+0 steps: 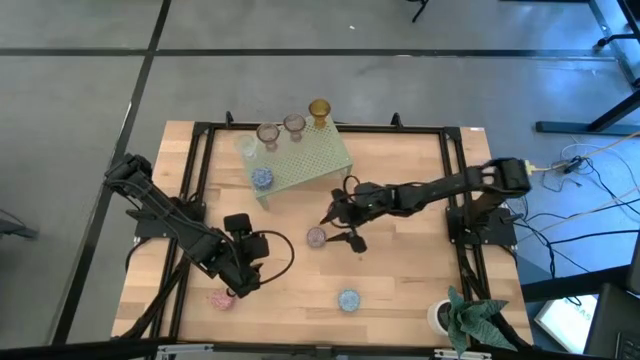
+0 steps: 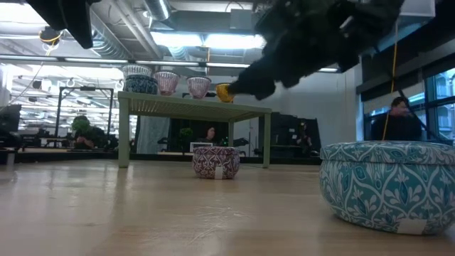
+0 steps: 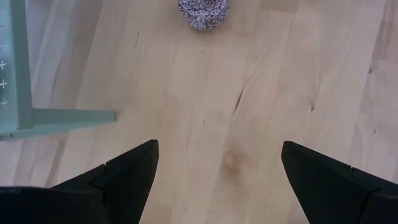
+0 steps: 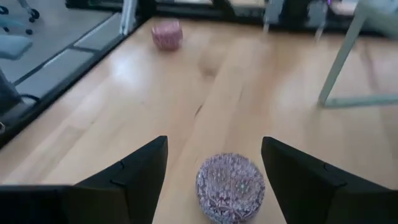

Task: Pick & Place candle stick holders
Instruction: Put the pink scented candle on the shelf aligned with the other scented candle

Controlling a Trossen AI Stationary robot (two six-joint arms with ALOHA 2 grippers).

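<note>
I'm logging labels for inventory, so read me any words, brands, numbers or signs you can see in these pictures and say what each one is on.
No text can be read in any view.
Blue patterned holder: small pale sticker at its base, too blurred to read.
Mauve patterned holder: small pale sticker on its front, also unreadable.
Green rack, wooden table: no markings visible.

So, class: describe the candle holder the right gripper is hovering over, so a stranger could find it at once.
Start at the pale green rack at the table's far side. On the bare wood in front of it, mid-table, sits a mauve patterned holder between the open right gripper's fingers. Its nearest neighbours are pink and blue.
</note>
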